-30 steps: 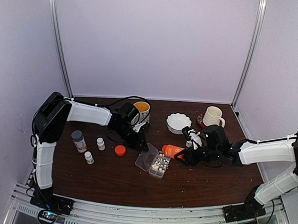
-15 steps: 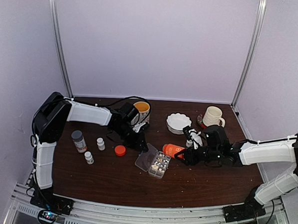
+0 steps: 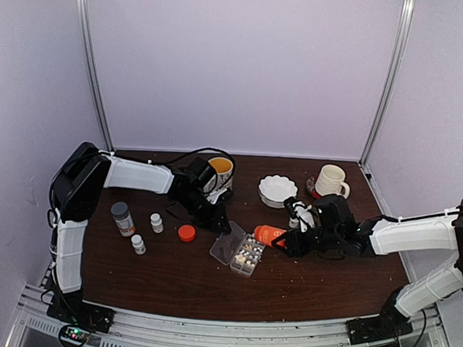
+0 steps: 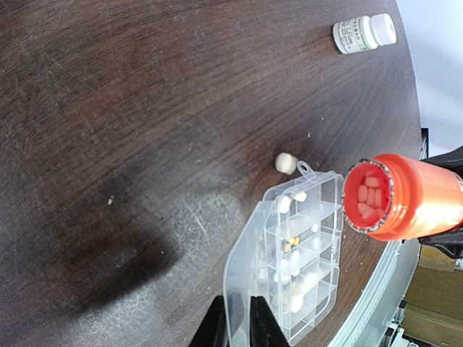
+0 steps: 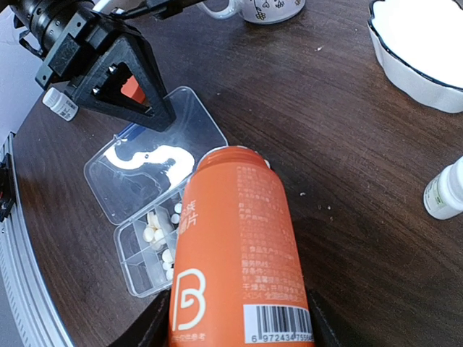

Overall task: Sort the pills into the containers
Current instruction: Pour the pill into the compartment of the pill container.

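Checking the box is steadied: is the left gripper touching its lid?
Touching. The left wrist view shows the left gripper clamped on the lid at its edge.

Pale lilac walls (image 3: 245, 65), dark wooden table (image 3: 171, 283)

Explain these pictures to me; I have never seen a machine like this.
These are two robot arms bolted at a table's near edge, each ending in a two-finger gripper. The wide picture comes from a fixed camera above and behind them. The other two come from cameras on the wrists.

The right gripper holds an open orange bottle on its side, mouth toward a clear organizer box with pills in some compartments. The left gripper pinches the edge of that box's open lid. One loose pill lies beside the box.

Also there: an orange cap, a grey-capped bottle, small white bottles, a white bowl, a cream mug and a yellow-lined mug.
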Controlling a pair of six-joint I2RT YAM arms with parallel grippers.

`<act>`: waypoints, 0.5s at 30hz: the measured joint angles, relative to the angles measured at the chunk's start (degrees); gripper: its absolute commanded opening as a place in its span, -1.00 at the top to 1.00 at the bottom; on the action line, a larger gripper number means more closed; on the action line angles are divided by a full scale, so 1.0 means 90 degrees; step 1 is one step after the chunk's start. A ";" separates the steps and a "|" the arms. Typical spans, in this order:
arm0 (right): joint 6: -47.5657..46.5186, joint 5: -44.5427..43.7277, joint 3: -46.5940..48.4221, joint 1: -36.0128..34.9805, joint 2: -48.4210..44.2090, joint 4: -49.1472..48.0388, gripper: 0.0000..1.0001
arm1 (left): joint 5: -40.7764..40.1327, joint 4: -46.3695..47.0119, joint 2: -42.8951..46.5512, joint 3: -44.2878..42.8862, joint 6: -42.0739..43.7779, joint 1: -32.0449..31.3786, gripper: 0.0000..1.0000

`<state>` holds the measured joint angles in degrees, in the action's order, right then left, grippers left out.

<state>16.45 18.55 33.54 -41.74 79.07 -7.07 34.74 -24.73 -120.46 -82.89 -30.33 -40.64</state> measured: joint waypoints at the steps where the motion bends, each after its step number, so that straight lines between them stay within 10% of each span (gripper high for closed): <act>1: -0.0007 -0.0007 0.0032 0.0000 0.0019 0.0083 1.00 | 0.0000 0.0000 0.0000 0.0000 0.0000 -0.0007 0.74; 15: 0.0061 0.0270 -0.0155 -0.0002 -0.0138 -0.0294 1.00 | -0.0002 -0.0002 0.0000 -0.0002 0.0002 -0.0007 0.74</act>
<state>16.99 20.97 32.14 -41.76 77.82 -9.72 34.72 -24.75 -120.46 -82.91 -30.30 -40.71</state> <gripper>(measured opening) 0.542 0.131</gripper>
